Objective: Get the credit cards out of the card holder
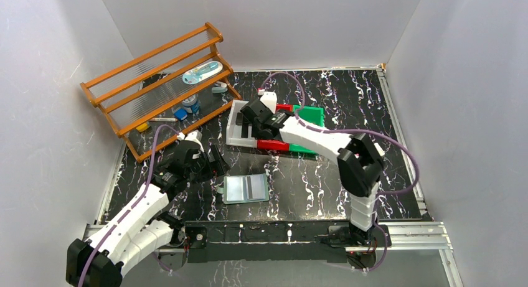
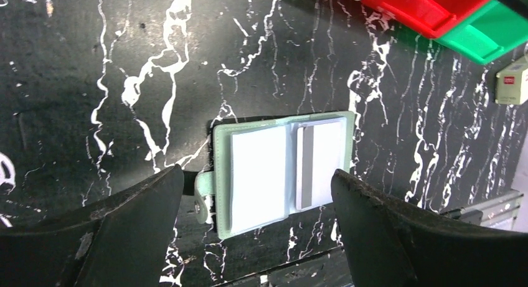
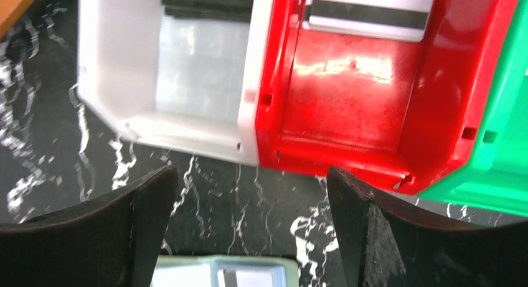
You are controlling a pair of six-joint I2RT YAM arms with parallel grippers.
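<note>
Surroundings: white bin (image 1: 235, 122), red bin (image 1: 274, 145) and green bin (image 1: 309, 116) side by side behind the card holder (image 1: 246, 188).
Card holder: front centre, spread open, long axis left-right, tab toward the left arm.
Credit cards: one striped card (image 2: 305, 165) in its right pocket.
Left gripper (image 1: 213, 164): fingers wide apart, empty, by the tab.
Right gripper (image 1: 252, 116): fingers wide apart, empty, over the bins.

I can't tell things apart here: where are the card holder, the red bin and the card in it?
card holder (image 2: 258, 175), left wrist view, left clear pocket.
red bin (image 3: 348, 112), right wrist view, bare part of the floor.
card in the red bin (image 3: 367, 16), right wrist view, dark stripe.
</note>
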